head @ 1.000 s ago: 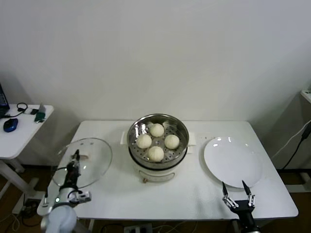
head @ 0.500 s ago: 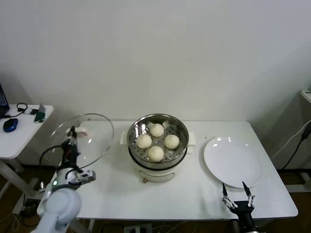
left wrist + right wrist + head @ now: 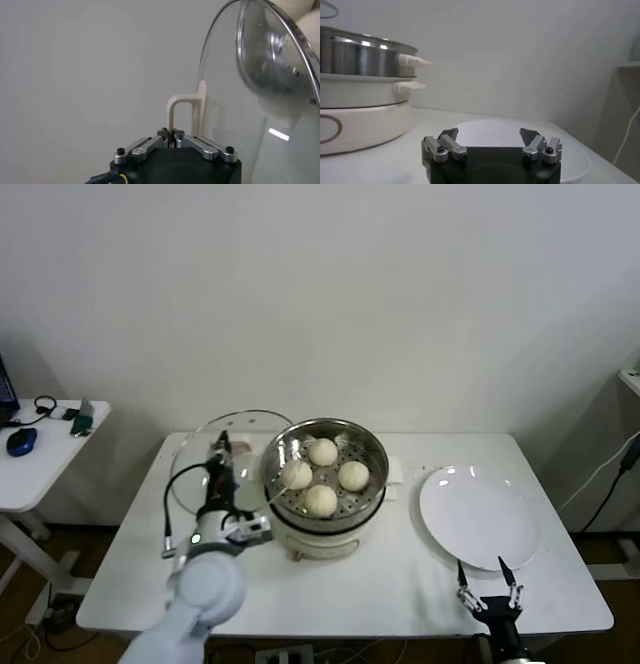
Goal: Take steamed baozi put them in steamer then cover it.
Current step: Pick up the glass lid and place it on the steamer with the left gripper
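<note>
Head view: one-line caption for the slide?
Left end effector carries the glass cover by its handle toward the steamer holding four baozi; right end effector waits open beside the plate.

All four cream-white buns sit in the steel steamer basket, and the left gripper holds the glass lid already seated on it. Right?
Not seated. The head view shows the clear glass lid held tilted beside the shiny steel steamer basket by the left gripper; the four cream-white buns lie uncovered.

We have the left gripper point(image 3: 222, 452) raised over the tabletop's left half, jaws clamped tight, arm bent up from the front-left edge. Our right gripper point(image 3: 491, 582) sits low at the front-right edge, fingers spread wide, holding nothing.
</note>
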`<state>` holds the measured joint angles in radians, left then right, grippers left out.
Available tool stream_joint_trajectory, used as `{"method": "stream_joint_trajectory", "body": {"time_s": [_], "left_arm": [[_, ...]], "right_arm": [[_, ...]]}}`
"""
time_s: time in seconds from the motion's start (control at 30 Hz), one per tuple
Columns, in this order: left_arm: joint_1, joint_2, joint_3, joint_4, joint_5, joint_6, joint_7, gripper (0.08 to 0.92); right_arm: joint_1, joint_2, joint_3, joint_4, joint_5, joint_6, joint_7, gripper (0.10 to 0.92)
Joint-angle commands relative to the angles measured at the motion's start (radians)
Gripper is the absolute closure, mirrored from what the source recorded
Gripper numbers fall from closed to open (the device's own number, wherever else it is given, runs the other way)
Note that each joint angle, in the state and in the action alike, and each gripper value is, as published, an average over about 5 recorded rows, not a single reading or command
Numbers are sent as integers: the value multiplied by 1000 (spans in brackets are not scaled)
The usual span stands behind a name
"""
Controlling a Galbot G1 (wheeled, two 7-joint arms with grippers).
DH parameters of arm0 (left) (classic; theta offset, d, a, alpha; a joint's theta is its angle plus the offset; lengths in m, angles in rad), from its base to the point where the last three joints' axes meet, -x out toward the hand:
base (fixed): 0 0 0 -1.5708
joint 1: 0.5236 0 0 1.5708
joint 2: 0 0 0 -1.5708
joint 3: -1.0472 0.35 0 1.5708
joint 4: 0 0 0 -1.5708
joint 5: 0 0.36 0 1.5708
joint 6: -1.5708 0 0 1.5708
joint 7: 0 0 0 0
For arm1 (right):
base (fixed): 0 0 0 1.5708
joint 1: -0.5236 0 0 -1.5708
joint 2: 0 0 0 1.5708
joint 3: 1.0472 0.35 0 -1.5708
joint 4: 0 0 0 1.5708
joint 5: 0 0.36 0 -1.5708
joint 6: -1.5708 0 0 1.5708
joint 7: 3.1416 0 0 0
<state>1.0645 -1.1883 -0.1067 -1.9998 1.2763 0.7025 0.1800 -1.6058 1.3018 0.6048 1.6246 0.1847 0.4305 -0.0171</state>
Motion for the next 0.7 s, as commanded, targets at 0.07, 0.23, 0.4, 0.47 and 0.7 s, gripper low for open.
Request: {"method": "stream_joint_trajectory", "body": {"time_s": [0.07,0.23,0.4,0.47,0.7], "left_arm": [[-188,-148,243,106,137,83,88,867],[-213,-222,278,161,172,83,91,867],[-224,-277,305,208,196,83,89,867],[-226,-288,314,224,201,83,88,867],[-228,-314,321,277,204,83,67,867]], "right_arm": [[8,-2,1,-16,-4,8,4,203],[12,1,6,-19,-2,9,3,203],[11,1,14,-23,10,12,3,203],[10,0,16,-25,13,13,3,202],[9,1,19,-35,16,22,4,203]]}}
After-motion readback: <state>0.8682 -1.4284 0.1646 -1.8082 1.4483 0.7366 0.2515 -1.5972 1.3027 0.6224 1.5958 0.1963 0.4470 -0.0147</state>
